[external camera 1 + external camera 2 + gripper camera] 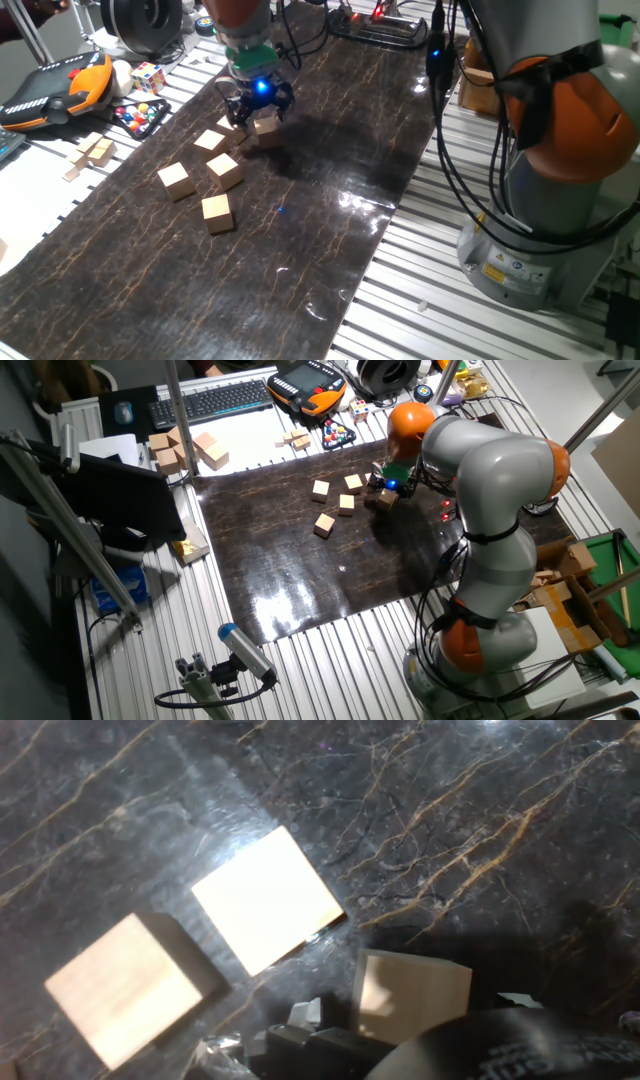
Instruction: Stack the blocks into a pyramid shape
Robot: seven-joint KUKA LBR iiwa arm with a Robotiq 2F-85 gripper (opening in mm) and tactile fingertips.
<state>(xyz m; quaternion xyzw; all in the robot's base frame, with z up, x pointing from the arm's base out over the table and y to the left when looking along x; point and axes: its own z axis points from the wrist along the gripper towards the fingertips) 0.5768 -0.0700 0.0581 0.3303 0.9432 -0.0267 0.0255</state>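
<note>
1. Six blocks on the dark marble-look mat (330,150), counted in one fixed view, left to right: block one (175,181), block two (217,213), block three (224,170), block four (210,141), block five (231,126) partly hidden by the fingers, block six (266,125) at the gripper.
2. Gripper (257,112) is low over the far end of the mat, blue light on. Block six sits at its fingertips; can't tell if the jaws pinch it or only stand beside it.
3. Hand view: two blocks lie flat side by side, apart, w/ a third at the bottom edge touching the dark finger parts.
4. Off the mat, left side: paler flat wood pieces (92,153), a tray of coloured balls (140,116), a puzzle cube (148,76), an orange-black pendant (55,87).
5. Right: black cables (450,150) hang in front of the arm's grey base (545,230).
</note>
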